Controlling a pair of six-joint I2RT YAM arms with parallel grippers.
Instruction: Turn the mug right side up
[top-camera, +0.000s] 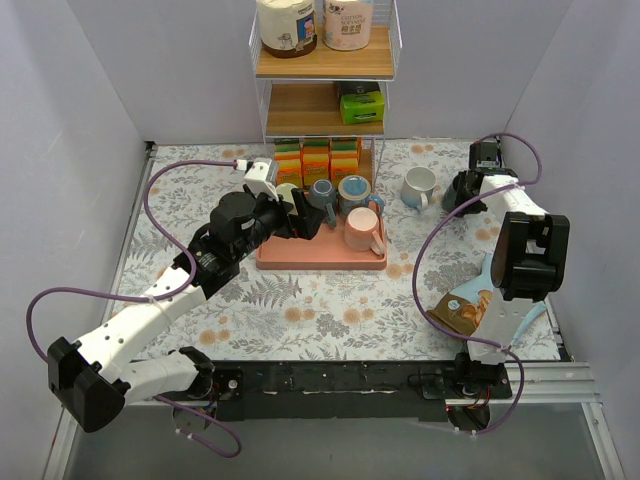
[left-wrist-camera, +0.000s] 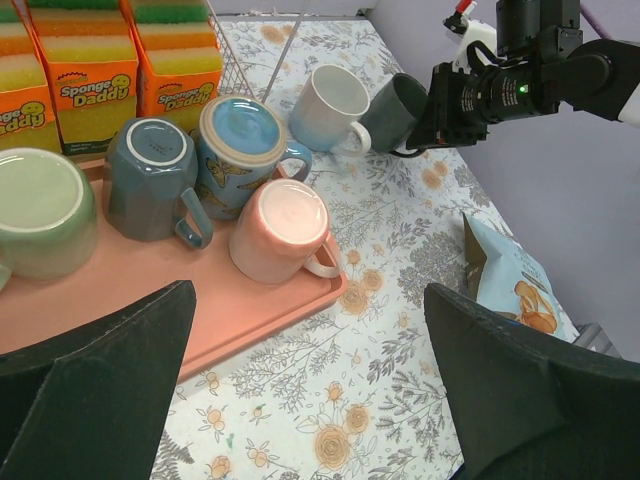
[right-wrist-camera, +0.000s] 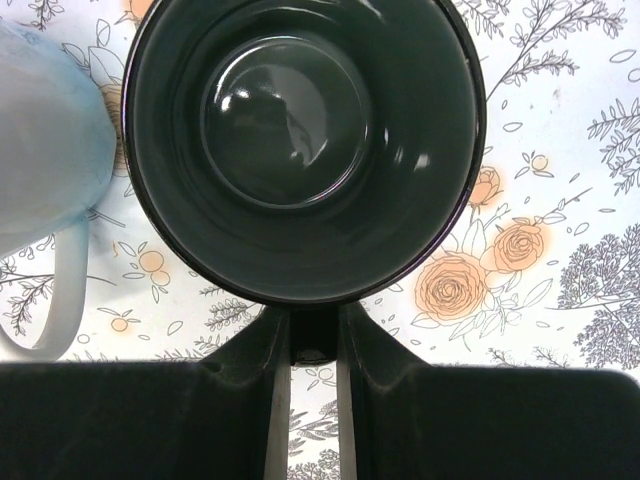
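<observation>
- Right end effector (right-wrist-camera: 313, 335): the right wrist view shows its two fingers drawn close together on the handle of the dark mug (right-wrist-camera: 300, 130). Only a narrow slot shows between them.
- That view alone looks straight into the mug's mouth. The inside is glossy and dark, with nothing in it.
- The left wrist view gives the side-on look. The mug is tilted, its mouth turned toward the right end effector and its base toward the white mug (left-wrist-camera: 328, 105) just beside it. I cannot tell whether it touches the table (top-camera: 330, 310).
- In the top view the right arm reaches to the far right of the table, past the snack bag (top-camera: 470, 310).
- Left end effector (left-wrist-camera: 305, 330): its fingers are spread wide with nothing between them. It hangs over the left end of the pink tray (left-wrist-camera: 250, 320), where four mugs sit upside down.
</observation>
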